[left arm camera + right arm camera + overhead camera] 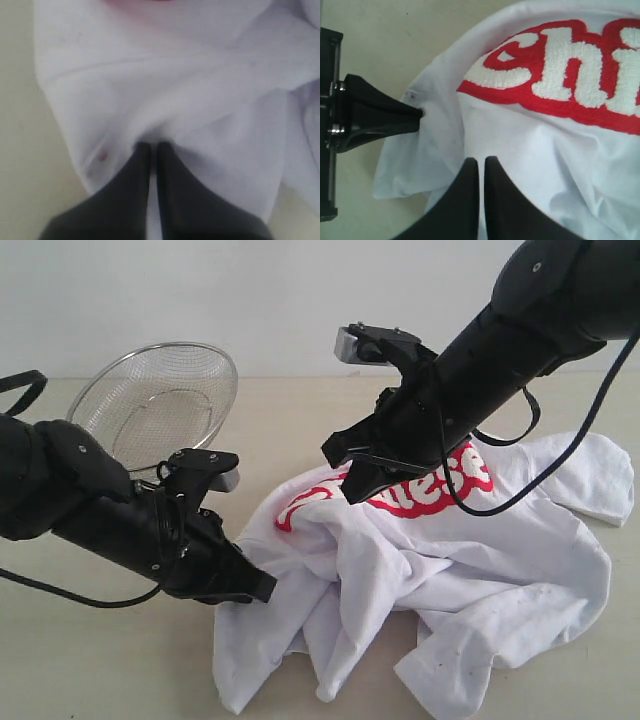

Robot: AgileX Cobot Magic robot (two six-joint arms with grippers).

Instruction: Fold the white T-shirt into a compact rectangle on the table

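Observation:
The white T-shirt lies crumpled on the table, its red lettering facing up. My left gripper sits low at the shirt's left edge and is shut on a bunched fold of the white T-shirt, which puckers at the left gripper's tips. My right gripper comes down from the upper right and hovers above the shirt. In the right wrist view the right gripper is shut with nothing between its tips, and the left gripper pinches the shirt's edge nearby.
A round wire-mesh basket stands tilted at the back left, just behind my left arm. Black cables hang from both arms, and one loops over the shirt's right side. Bare tabletop lies in front of the left arm.

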